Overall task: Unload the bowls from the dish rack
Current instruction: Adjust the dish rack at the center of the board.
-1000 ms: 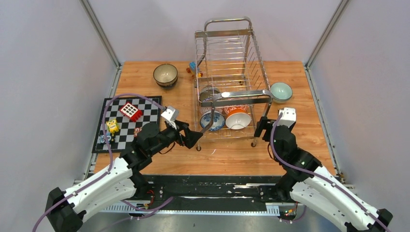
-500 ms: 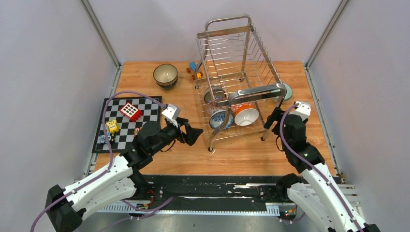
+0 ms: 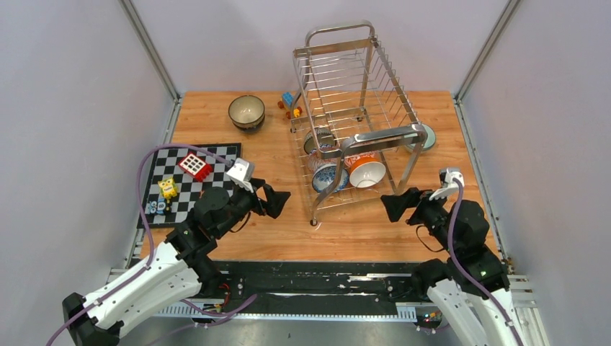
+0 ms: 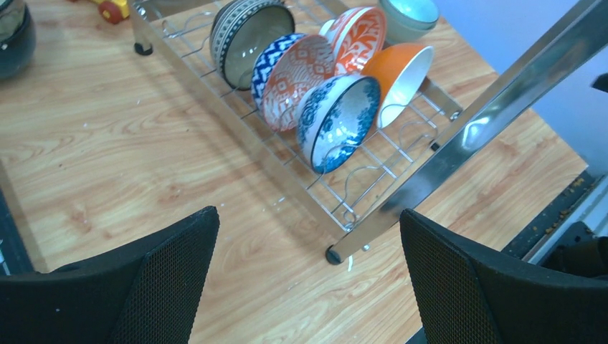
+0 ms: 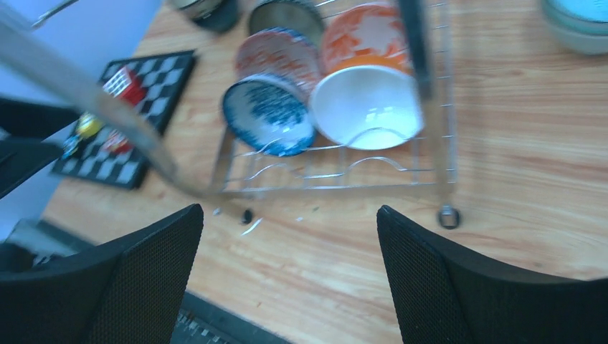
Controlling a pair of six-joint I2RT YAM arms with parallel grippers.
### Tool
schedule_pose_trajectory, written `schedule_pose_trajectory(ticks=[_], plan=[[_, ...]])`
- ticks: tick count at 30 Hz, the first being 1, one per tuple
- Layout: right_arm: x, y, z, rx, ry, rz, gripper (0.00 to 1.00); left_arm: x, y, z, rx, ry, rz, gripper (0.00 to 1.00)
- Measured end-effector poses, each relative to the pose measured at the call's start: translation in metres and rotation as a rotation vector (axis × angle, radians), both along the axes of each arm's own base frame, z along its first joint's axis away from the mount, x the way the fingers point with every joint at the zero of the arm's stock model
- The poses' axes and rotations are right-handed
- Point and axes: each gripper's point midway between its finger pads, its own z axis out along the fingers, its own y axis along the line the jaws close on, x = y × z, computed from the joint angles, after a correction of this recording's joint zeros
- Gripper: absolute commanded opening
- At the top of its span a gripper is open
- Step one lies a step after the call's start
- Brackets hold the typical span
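Loaded dish rack (image 3: 382,137), nothing gripped.
My left gripper (image 3: 278,201) and right gripper (image 3: 394,205) gape wide, empty, near it; bowls (image 4: 337,120) stand on edge in its lower tier.

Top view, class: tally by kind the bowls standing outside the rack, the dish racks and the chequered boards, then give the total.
Bowls outside the rack: 4
Dish rack: 1
Chequered board: 1
Total: 6
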Motion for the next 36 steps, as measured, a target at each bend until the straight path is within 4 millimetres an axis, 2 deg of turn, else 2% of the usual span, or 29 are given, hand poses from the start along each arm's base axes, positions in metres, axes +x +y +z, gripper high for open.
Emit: schedule_pose_trajectory(ticks=[7,14,18,21,24,28,32,36], plan=[[-0.030,0.043,-0.001,0.056,0.048,0.293,0.94,-0.001,0.012,-0.010,0.010,0.049,0.056,0.98],[-0.040,0.074,0.003,0.076,0.060,0.459,0.94,0.001,0.016,-0.014,-0.003,0.078,0.092,0.98],[-0.052,0.110,0.001,0.020,0.031,0.570,0.93,0.002,0.019,-0.017,-0.002,0.091,0.115,0.98],[-0.055,0.138,-0.007,-0.035,-0.019,0.589,0.92,0.003,0.020,-0.018,-0.001,0.095,0.126,0.98],[-0.045,0.160,-0.020,-0.083,-0.090,0.526,0.93,0.003,0.023,-0.017,-0.001,0.094,0.136,0.98],[-0.015,0.173,-0.039,-0.149,-0.139,0.362,0.94,0.001,0.028,-0.014,-0.008,0.086,0.149,0.98],[0.011,0.185,-0.047,-0.188,-0.159,0.240,0.93,-0.002,0.034,-0.009,-0.024,0.073,0.159,0.98],[0.026,0.196,-0.038,-0.182,-0.175,0.167,0.86,-0.005,0.038,-0.003,-0.046,0.058,0.167,0.98]])
